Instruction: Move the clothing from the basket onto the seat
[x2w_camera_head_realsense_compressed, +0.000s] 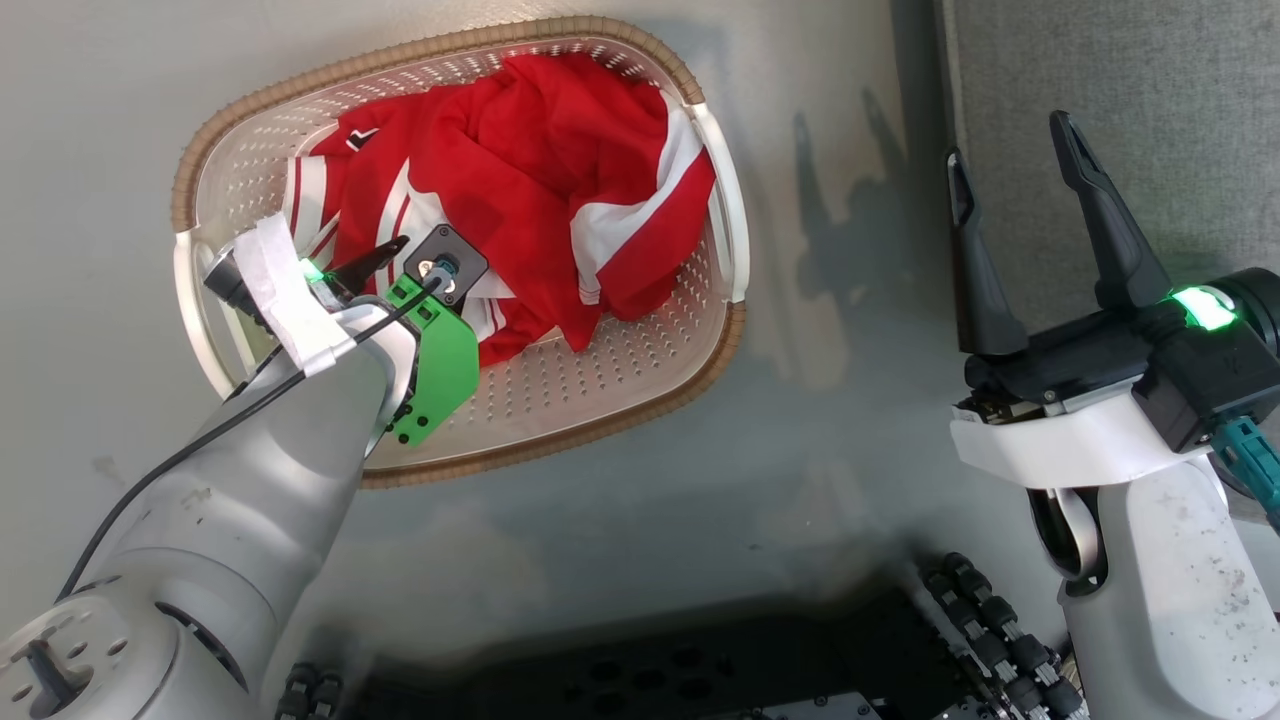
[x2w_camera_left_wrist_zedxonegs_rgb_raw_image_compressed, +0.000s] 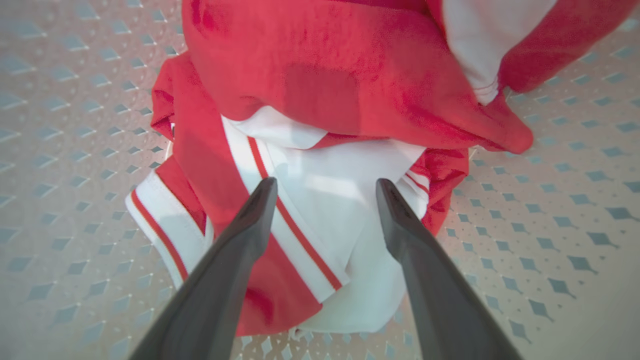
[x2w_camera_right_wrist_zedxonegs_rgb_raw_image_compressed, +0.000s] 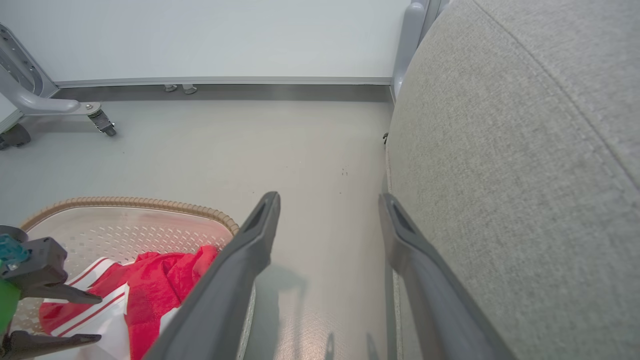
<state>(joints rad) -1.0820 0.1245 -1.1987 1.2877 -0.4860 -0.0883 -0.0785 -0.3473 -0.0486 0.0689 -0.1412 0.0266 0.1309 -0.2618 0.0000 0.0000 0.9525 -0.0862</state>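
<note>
hovering in the basket (x2w_camera_head_realsense_compressed: 185, 170) with the left gripper (x2w_camera_left_wrist_zedxonegs_rgb_raw_image_compressed: 325, 185) spread wide over the clothing (x2w_camera_left_wrist_zedxonegs_rgb_raw_image_compressed: 320, 75) heaped there, likely to pinch a fold, and holding the right gripper (x2w_camera_head_realsense_compressed: 1010, 140) apart, empty, beside the seat (x2w_camera_head_realsense_compressed: 1130, 80).

The smooth grey floor (x2w_camera_head_realsense_compressed: 620, 520) carries the basket (x2w_camera_head_realsense_compressed: 610, 370) at eleven o'clock in the head view, the seat (x2w_camera_head_realsense_compressed: 1120, 80) standing apart at two o'clock, and, in the right wrist view, a castor (x2w_camera_right_wrist_zedxonegs_rgb_raw_image_compressed: 103, 122) at ten o'clock.
</note>
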